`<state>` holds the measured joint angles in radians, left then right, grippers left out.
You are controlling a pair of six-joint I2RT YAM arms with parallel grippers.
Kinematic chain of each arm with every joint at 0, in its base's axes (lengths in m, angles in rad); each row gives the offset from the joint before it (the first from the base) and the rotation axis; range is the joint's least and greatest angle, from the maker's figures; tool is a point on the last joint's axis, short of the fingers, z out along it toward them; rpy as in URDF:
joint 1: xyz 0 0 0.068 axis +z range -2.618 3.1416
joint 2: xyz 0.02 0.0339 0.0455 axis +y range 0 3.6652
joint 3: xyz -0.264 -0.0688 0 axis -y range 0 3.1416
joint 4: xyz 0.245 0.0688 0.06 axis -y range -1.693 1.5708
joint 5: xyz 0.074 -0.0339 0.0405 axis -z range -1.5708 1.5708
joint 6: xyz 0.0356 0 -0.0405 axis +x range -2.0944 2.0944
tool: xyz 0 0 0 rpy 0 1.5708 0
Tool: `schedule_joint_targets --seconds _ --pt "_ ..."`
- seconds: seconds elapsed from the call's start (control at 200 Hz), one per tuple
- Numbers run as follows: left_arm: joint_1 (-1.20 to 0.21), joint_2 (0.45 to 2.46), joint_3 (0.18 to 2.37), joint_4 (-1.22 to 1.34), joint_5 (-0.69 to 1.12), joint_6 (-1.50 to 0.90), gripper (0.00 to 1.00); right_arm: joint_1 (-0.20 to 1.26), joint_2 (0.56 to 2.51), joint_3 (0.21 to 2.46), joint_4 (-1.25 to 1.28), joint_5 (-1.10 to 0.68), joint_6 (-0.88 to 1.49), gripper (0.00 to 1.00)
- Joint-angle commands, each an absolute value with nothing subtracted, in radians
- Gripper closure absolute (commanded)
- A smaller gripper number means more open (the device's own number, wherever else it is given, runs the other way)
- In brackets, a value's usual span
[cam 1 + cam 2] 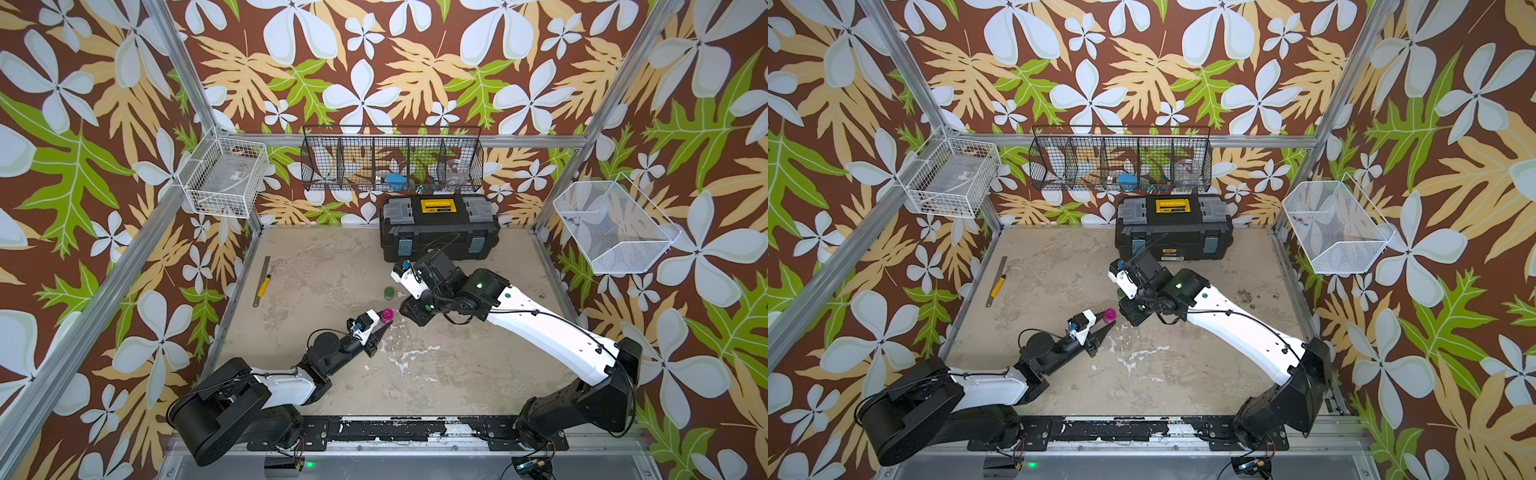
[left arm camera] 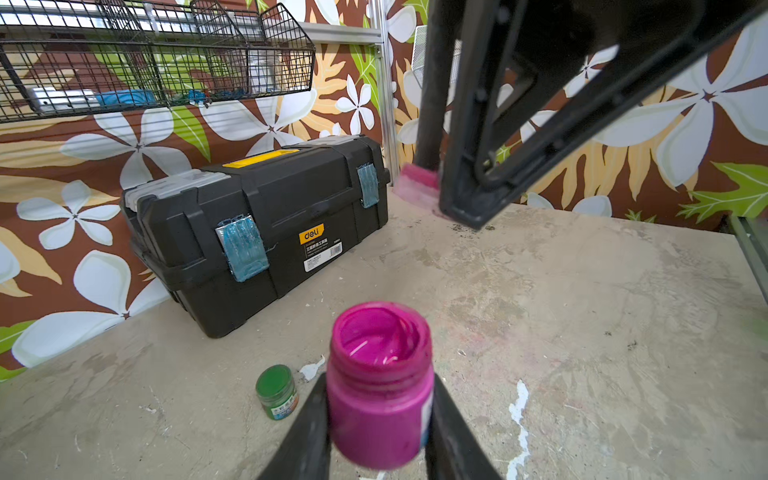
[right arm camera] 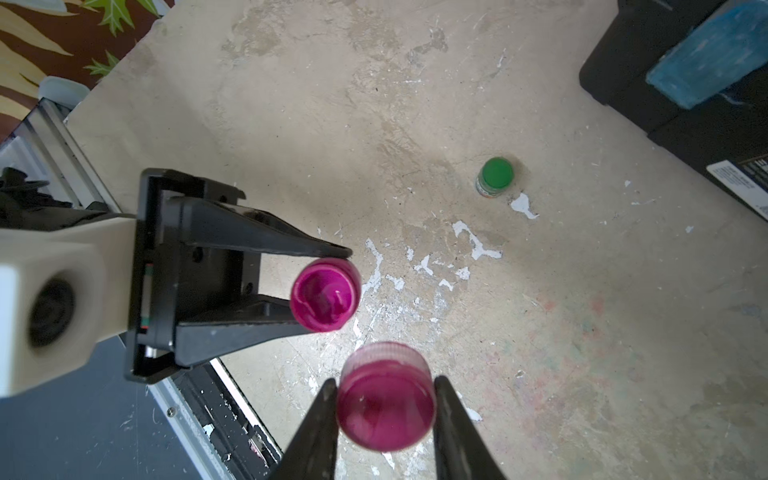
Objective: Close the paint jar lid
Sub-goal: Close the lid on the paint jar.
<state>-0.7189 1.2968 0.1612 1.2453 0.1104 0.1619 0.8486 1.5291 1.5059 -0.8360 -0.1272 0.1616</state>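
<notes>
Paint jar gripped by left jaws, lid by right jaws; scuffed tabletop, floral walls

A black toolbox with a yellow handle sits at the far edge of the table, right of centre. A small capped green jar stands upright nearer, apart from it. Near the left edge a metal ruler lies with a yellow knife touching it. A black wire basket hangs on the far wall, a white basket on the left, and a mesh basket on the right.
</notes>
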Motion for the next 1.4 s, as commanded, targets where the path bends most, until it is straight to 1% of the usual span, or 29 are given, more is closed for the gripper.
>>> schedule_joint_targets --seconds 0.0,0.21,0.465,1.396 --pt "-0.719 1.297 0.167 1.253 0.123 0.160 0.94 0.858 1.552 1.546 -0.902 -0.120 0.141 0.67" --pt "-0.719 1.296 0.169 1.250 0.123 0.160 0.94 0.883 1.614 1.608 -0.923 -0.137 0.123 0.67" --pt "-0.719 1.296 0.169 1.249 0.121 0.160 0.94 0.891 1.653 1.628 -0.921 -0.153 0.115 0.67" --pt "-0.719 1.290 0.169 1.247 0.114 0.163 0.94 0.904 1.721 1.689 -0.936 -0.167 0.095 0.67"
